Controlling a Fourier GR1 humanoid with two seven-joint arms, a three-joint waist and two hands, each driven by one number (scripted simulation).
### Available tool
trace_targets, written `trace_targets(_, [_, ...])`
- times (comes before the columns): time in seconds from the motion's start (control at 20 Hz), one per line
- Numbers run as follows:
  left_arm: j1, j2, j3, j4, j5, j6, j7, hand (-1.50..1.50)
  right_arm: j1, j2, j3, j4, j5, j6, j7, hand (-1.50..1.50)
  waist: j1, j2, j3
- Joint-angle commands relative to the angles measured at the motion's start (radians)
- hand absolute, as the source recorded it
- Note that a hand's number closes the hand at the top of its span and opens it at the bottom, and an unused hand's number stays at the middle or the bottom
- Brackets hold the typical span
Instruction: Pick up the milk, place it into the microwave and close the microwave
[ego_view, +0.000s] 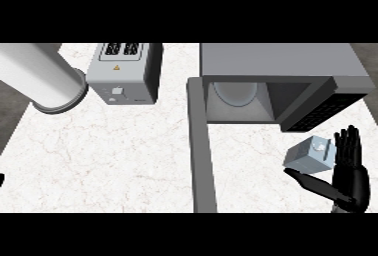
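Right hand (348, 172) is open, fingers straight and thumb out, with the milk (308, 154) just left of the palm; contact unclear. Milk is outside the microwave (280, 65), near its opening, right of the open door (201, 150). Left hand (1, 180) is a sliver at the left edge; can't tell its state.
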Motion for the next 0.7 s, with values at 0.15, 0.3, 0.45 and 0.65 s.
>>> trace_targets(0.15, [0.033, -0.010, 0.014, -0.034, 0.028, -0.016, 0.033, -1.50, -0.134, -0.046, -0.059, 0.255, 0.010, -0.024, -0.084, -1.50, 0.005, 0.001, 0.000])
trace_targets(0.3, [0.012, 0.005, 0.076, 0.005, 0.078, -0.054, 0.009, -1.50, -0.121, -0.001, -0.061, 0.309, 0.042, -0.109, -0.141, -1.50, 0.005, 0.000, 0.000])
trace_targets(0.45, [-0.031, -0.003, 0.051, 0.040, 0.023, -0.037, 0.019, -1.50, -0.078, -0.048, -0.078, 0.298, 0.063, -0.134, -0.111, -1.50, -0.001, 0.001, 0.000])
trace_targets(0.65, [-0.034, -0.010, 0.006, 0.018, -0.017, 0.004, 0.019, -1.50, -0.187, -0.144, -0.170, 0.522, -0.001, -0.060, -0.205, -1.50, 0.003, 0.002, 0.001])
